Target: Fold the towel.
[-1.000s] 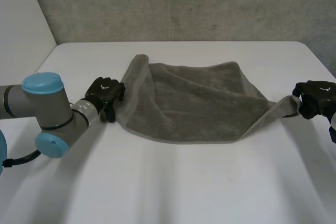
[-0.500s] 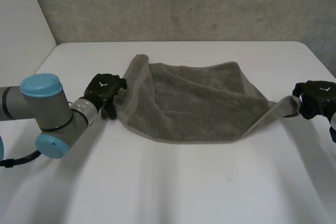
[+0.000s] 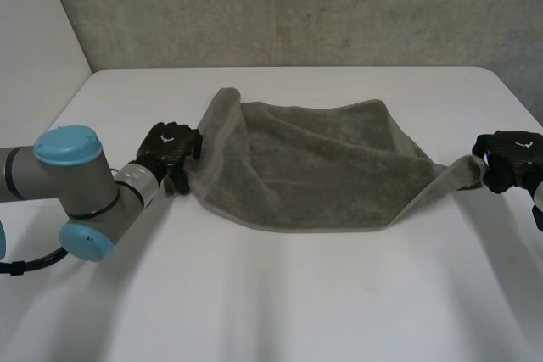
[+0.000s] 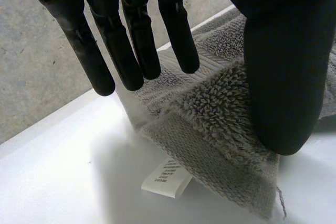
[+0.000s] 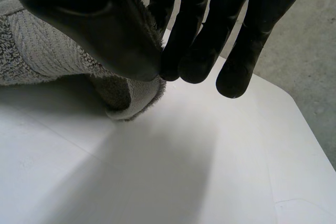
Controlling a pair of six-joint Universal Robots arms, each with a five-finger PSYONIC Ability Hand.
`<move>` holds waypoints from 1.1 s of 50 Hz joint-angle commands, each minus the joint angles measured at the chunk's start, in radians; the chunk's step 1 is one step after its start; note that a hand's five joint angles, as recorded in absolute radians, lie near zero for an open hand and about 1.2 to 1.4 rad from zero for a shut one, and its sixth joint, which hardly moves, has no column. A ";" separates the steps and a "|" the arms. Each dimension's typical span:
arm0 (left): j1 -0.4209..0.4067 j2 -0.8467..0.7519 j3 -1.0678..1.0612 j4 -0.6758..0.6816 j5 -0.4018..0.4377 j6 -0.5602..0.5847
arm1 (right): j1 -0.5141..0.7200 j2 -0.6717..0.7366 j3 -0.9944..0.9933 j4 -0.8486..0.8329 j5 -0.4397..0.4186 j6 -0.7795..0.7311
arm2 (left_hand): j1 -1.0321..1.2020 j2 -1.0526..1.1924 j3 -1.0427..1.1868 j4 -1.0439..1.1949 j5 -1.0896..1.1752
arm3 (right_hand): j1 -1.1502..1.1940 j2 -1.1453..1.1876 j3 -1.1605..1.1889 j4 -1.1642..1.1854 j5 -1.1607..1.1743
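Note:
A grey towel (image 3: 314,167) lies bunched across the middle of the white table (image 3: 297,303), stretched out to a point at its right corner. My left hand (image 3: 170,148) is at the towel's left corner. In the left wrist view that hand (image 4: 131,40) has straight fingers spread away from the thumb (image 4: 278,66), which rests on the towel (image 4: 210,114); a white label (image 4: 165,178) pokes out beneath the corner. My right hand (image 3: 509,157) holds the right corner just above the table. In its wrist view the thumb (image 5: 89,19) and fingers pinch the towel (image 5: 31,51).
A grey wall stands behind the table's far edge. Bare table surface (image 5: 157,171) spreads under the right hand and along the near side in front of the towel. My left arm (image 3: 76,184) reaches in low over the table's left side.
The left arm's elbow has sunk slightly toward the near edge while its hand stays at the towel's left corner. The right hand and the towel have held still.

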 commanded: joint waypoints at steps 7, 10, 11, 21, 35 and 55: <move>0.004 0.002 -0.018 0.037 -0.001 -0.002 | 0.000 0.000 0.000 0.000 0.000 0.000 | 0.097 0.097 0.096 0.096 0.561 | 0.071 0.054 0.054 0.066 0.045; 0.004 0.011 -0.037 0.073 -0.001 -0.002 | 0.000 0.000 0.000 0.000 0.000 0.000 | -0.085 -0.086 -0.086 -0.086 0.379 | 0.071 0.054 0.054 0.066 0.045; 0.003 0.012 -0.046 0.086 -0.003 -0.002 | 0.000 0.000 0.000 0.002 0.000 0.000 | -0.125 -0.126 -0.126 -0.126 0.338 | 0.071 0.054 0.054 0.066 0.045; 0.004 0.034 -0.061 0.091 -0.004 -0.002 | 0.000 0.000 0.002 0.002 -0.002 -0.001 | -0.299 -0.300 -0.300 -0.300 0.164 | 0.071 0.054 0.054 0.066 0.045; 0.000 0.040 -0.070 0.088 -0.003 -0.001 | 0.002 -0.002 0.002 0.002 -0.002 0.000 | 0.561 0.560 0.560 0.560 1.024 | 0.071 0.054 0.054 0.066 0.045; -0.010 0.039 -0.072 0.082 -0.001 0.016 | 0.009 0.000 0.002 0.002 -0.002 -0.001 | -0.352 -0.353 -0.353 -0.353 0.112 | 0.071 0.054 0.054 0.066 0.045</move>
